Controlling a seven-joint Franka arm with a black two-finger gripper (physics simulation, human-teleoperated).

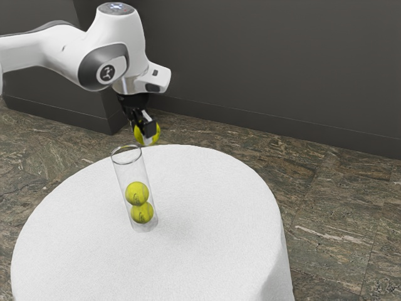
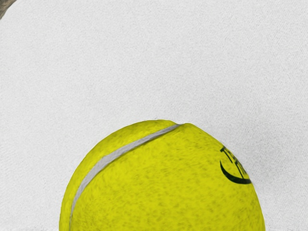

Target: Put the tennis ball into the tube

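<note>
Work surface: round table [image 1: 219, 207] covered with white cloth. Its curved far edge passes behind the tube [image 1: 120, 175]. Cloth extends from the tube toward the near side and toward the exterior view's right, giving lateral room there. Beyond the edge lie the stone-patterned floor [image 1: 332, 207] and, farther off, the dark wall [image 1: 269, 69]. The transparent tube stands on the cloth, its round rim uppermost. Two stacked balls [image 1: 137, 194] occupy its lower part; the section above them is open up to the rim.

Gripper [image 1: 147, 133]: clamped on the tennis ball [image 1: 156, 133], with one finger across the ball's near side; the opposite finger is hidden. The ball sits between the fingertips, raised above the cloth. It is outside the tube, above rim level and just to the exterior view's right of the opening. In the wrist view, the ball lies directly under the hand, its pale seam and dark printed mark exposed.
</note>
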